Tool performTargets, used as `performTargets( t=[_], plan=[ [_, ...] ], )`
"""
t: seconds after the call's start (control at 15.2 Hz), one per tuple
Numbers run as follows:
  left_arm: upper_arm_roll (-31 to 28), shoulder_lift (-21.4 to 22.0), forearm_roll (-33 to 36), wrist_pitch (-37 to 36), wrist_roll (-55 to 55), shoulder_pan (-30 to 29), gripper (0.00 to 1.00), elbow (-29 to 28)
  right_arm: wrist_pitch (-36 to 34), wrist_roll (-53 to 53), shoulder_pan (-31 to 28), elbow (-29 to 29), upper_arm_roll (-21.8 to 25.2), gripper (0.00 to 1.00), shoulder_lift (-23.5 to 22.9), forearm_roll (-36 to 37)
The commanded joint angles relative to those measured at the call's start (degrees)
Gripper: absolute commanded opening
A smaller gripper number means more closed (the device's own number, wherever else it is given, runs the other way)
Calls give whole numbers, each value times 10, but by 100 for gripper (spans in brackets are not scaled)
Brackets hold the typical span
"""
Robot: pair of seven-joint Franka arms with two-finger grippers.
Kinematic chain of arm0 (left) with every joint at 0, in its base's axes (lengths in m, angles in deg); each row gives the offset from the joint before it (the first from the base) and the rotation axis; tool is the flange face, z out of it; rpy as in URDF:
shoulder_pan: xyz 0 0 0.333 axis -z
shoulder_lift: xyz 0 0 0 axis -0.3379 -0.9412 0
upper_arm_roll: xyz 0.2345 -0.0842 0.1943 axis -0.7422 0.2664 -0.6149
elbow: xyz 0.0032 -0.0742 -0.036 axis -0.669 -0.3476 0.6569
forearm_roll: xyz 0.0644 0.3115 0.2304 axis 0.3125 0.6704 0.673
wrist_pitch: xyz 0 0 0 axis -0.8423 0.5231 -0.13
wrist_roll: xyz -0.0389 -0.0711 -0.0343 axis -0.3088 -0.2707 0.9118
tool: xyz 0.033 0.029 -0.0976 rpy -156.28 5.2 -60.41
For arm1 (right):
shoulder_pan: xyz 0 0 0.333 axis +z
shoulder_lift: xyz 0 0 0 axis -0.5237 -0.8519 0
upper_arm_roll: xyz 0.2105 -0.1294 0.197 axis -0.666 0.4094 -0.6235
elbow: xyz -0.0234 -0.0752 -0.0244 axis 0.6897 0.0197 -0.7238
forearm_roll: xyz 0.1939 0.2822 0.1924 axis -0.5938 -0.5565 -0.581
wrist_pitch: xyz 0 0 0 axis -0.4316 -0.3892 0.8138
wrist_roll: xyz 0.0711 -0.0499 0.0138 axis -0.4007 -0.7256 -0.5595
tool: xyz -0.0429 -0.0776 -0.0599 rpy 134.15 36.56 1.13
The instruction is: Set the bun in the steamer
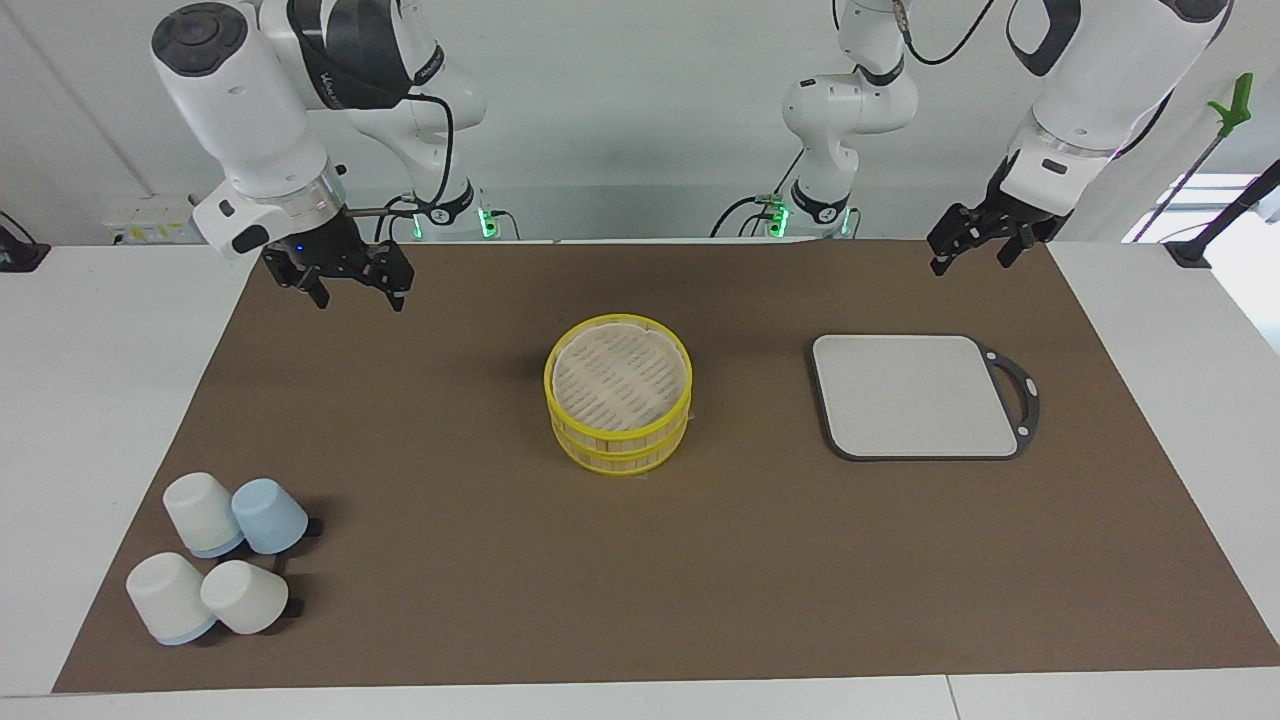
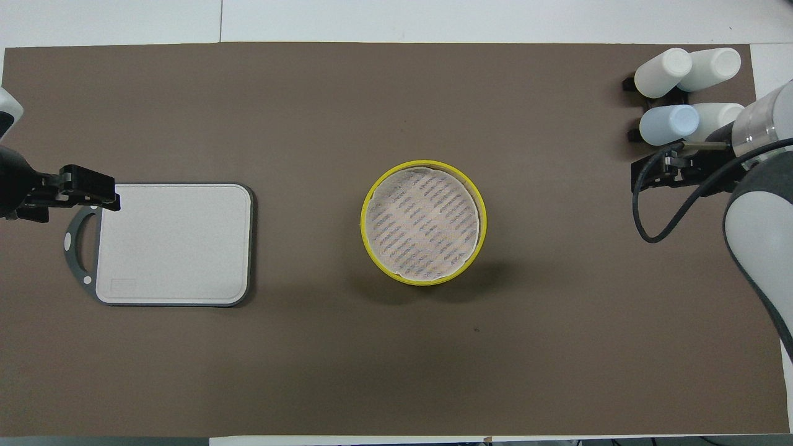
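"Steamer position, please?"

"Taking a dial laid flat on the counter (image 1: 100,400) with twelve pointing away from me, the steamer (image 1: 620,445) sat at its centre, in the middle of the brown mat (image 1: 450,560). It was two yellow-rimmed tiers, stacked, with a pale slatted surface showing on top."

"And around it?"

"A grey board (image 1: 915,395) with a black handle lay at nine o'clock. Four cups (image 1: 200,510), three white and one blue, were clustered at about two o'clock."

"Your end effectors?"

"Both hung in the air, released and holding nothing. My left end effector (image 1: 973,262) was at roughly nine o'clock, by the board's handle. My right end effector (image 1: 360,300) was at about three o'clock, toward the cups' end."
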Motion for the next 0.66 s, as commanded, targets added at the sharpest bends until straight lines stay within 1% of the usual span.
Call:
performTargets(
  t=[0.0,0.59],
  plan=[
    [-2,-5,-7,-8,-8,0,100,14,24,-15,3,9,3,100,4,-4],
    [-2,-5,-7,-8,-8,0,100,13,24,-15,11,10,3,100,5,-1]
  ],
)
